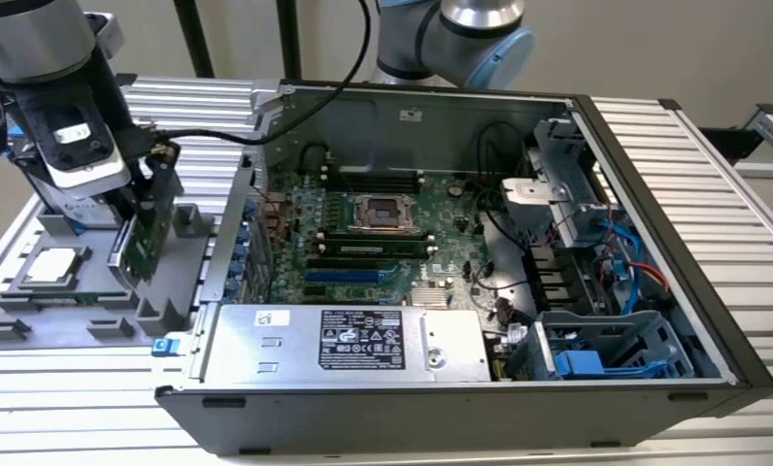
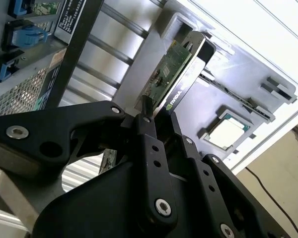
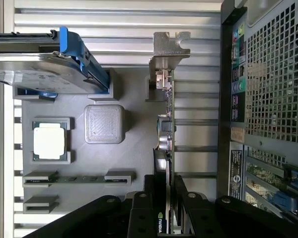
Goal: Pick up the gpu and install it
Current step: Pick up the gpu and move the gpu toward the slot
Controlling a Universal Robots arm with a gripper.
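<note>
Closed firmly with the gripper (image 3: pixel 165 181) on the gpu (image 3: pixel 165 130), one finger (image 2: pixel 146 134) pressed on each face of the card's near edge; held on edge over the grey parts tray (image 1: pixel 50 325), at the exterior view's left, just outside the open computer case (image 1: pixel 425 413). Long axis running straight out from the fingers toward the silver bracket (image 3: pixel 170 47), green board turned toward the case; impossible to tell whether lifted clear of the tray's slot. Well apart from the motherboard (image 1: pixel 458 243); near the hard drive (image 3: pixel 44 69) and processor (image 3: pixel 48 141).
</note>
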